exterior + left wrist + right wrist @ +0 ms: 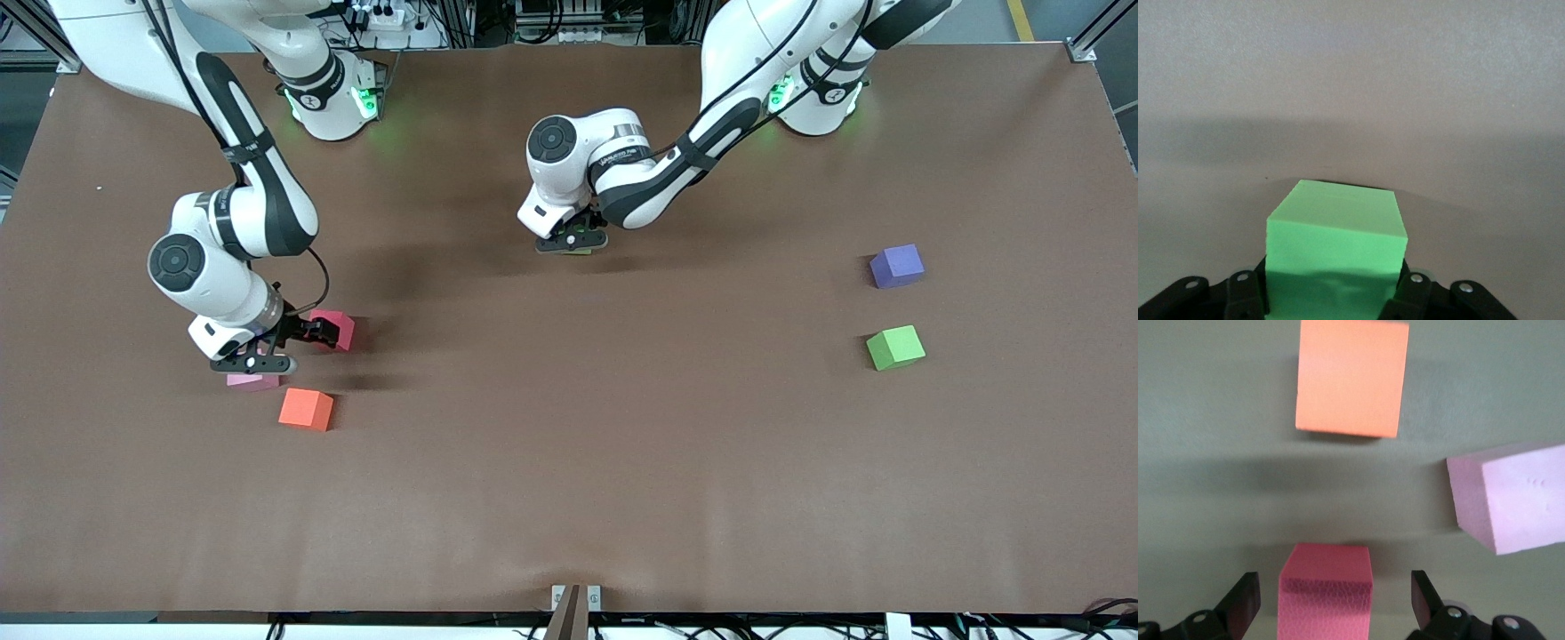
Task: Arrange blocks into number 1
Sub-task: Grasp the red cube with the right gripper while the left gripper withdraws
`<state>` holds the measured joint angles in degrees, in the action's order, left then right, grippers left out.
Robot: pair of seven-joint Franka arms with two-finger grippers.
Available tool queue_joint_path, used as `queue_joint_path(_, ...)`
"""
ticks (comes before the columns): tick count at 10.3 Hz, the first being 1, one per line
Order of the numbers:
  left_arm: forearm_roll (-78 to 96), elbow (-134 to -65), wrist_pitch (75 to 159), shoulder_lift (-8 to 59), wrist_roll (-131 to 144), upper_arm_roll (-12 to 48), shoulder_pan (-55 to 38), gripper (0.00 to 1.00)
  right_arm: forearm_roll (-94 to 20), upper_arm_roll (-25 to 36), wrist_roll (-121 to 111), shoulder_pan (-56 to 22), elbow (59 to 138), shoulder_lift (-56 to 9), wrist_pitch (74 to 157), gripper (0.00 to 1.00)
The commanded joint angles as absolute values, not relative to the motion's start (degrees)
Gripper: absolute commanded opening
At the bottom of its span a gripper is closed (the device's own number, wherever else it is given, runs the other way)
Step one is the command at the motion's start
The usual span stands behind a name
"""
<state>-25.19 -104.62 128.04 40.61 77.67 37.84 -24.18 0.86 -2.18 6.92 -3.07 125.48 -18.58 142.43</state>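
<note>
Although the task calls for a figure 1, no line of blocks stands anywhere on the worktop [569, 498] yet, so I judge the work to be at an early stage. In the upper middle of the front view the left end effector [573, 240] is clamped on a green block [1335, 253], low over bare worktop. This may be the first piece of the figure being placed, though the pictures do not settle that.

In the middle band of the frame, toward the right arm's end, the right end effector [311, 333] hangs low with its fingers apart on either side of the red block [1325, 593], not yet touching it. The pink block [253, 382] and the orange block [306, 410] lie just below it in the frame, near each other but apart. The purple block [896, 266] and a second green block [895, 347] sit toward the left arm's end, well apart from everything else and seemingly untouched. All five loose blocks have yet to be gathered.

From the front, the held block shows only as a sliver under the left end effector. I cannot tell whether it rests on the worktop or hangs just above it. The pink block is half covered by the right end effector. The red block's lower part is cut off in the right wrist view. No light blue block shows in any view.
</note>
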Motion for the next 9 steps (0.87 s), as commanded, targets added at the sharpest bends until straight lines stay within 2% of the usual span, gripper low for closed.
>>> queue_joint_path(1, -25.31, -105.38, 127.88, 40.25, 78.84, 37.88, -24.7, 0.0, -0.53, -2.72, 5.98, -2.81, 127.26, -18.81, 142.65, 1.0)
queue_joint_path(6, -25.31, -105.56, 128.14, 40.25, 78.93, 37.97, -25.4, 0.0, -0.7, -2.73, 5.8, -3.86, 127.97, -19.68, 142.47, 1.0)
queue_joint_path(7, -25.23, -105.47, 128.14, 40.25, 78.93, 37.97, -25.66, 0.04, -0.7, -2.72, 5.8, -4.13, 127.97, -20.3, 142.47, 0.99)
queue_joint_path(8, -25.22, -105.38, 128.14, 40.25, 79.71, 37.97, -26.27, 0.17, -0.7, -2.81, 5.8, -4.22, 127.97, -20.74, 142.47, 0.97)
queue_joint_path(9, -25.31, -105.29, 128.23, 40.25, 79.98, 37.97, -26.37, 0.18, -0.79, -2.81, 5.97, -4.22, 128.14, -21.26, 142.38, 0.94)
